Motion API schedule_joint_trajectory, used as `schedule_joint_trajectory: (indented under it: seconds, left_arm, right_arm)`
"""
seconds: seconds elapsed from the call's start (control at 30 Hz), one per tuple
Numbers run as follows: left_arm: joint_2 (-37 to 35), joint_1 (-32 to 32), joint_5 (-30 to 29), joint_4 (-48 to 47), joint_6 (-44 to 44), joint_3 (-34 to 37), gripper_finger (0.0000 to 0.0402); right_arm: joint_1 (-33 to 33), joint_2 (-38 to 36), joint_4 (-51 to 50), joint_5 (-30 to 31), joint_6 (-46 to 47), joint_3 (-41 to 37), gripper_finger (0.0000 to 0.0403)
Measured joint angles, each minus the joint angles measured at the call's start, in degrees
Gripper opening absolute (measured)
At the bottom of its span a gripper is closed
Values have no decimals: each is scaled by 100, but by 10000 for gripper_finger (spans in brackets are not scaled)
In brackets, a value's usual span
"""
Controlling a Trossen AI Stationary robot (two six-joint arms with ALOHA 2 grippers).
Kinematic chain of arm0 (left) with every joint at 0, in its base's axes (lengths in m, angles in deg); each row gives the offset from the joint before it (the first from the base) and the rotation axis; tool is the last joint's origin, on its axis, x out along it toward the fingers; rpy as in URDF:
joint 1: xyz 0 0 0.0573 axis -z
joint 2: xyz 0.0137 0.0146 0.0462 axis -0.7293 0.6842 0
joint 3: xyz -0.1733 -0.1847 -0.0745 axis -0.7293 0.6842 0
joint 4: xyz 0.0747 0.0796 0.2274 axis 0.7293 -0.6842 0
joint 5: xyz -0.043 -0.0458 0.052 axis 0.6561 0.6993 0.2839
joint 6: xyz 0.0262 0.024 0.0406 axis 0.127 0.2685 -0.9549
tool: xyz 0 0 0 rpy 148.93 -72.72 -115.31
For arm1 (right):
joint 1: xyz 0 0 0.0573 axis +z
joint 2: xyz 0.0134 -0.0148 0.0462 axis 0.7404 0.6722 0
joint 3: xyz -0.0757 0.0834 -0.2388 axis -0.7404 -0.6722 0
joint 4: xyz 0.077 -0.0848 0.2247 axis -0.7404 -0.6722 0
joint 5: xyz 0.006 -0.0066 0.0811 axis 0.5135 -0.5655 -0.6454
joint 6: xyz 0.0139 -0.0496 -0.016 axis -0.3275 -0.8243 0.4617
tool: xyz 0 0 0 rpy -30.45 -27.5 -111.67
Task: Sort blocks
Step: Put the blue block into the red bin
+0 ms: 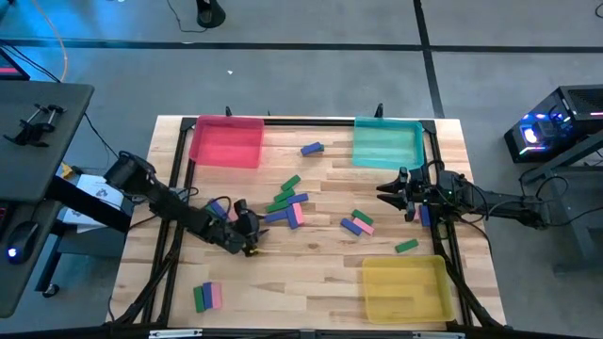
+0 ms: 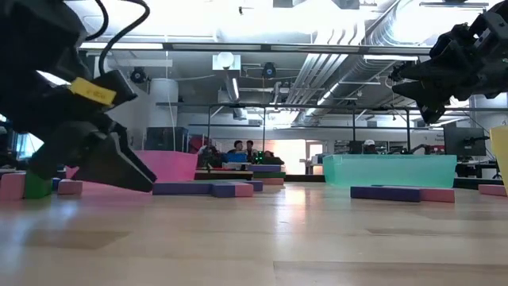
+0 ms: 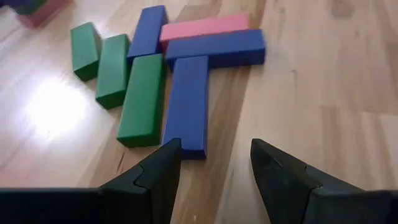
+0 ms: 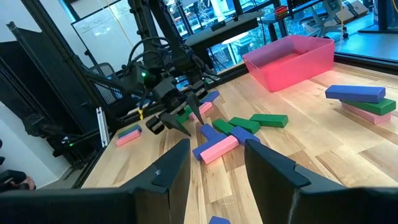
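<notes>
While both tools gape empty, left tool [image 3: 214,165] just short of blue block [image 3: 188,104], green block [image 3: 143,99] beside it.

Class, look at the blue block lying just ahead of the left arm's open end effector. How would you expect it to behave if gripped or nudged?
The blue block looks rigid: straight edges, crisp corners. Lying flat, it should slide rather than roll or tip. Its side touches a green block, so a nudge from the left end effector would probably shift both.
</notes>
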Motion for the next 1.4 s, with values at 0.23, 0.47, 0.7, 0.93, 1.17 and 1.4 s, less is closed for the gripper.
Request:
schedule_joint_trajectory:
  seconds: [0.23, 0.47, 0.7, 0.93, 1.17, 1.4]
  left_arm:
    - [-70, 11, 21, 26, 411, 8, 184]
    - [-347, 107, -375, -6, 477, 23, 184]
    - [-128, -388, 170, -54, 650, 26, 184]
    - [83, -489, 498, 248, 645, 24, 184]
    - [319, -537, 481, 633, 636, 24, 184]
    - [493, -644, 494, 900, 659, 21, 171]
  right_arm:
    - [0, 0, 2, -17, 0, 0, 139]
    - [-2, 0, 2, -15, 0, 0, 139]
    - [0, 0, 0, -13, 0, -1, 139]
    - [0, 0, 1, 9, 0, -2, 139]
    - [-2, 0, 2, 8, 0, -2, 139]
    - [0, 0, 0, 7, 0, 0, 139]
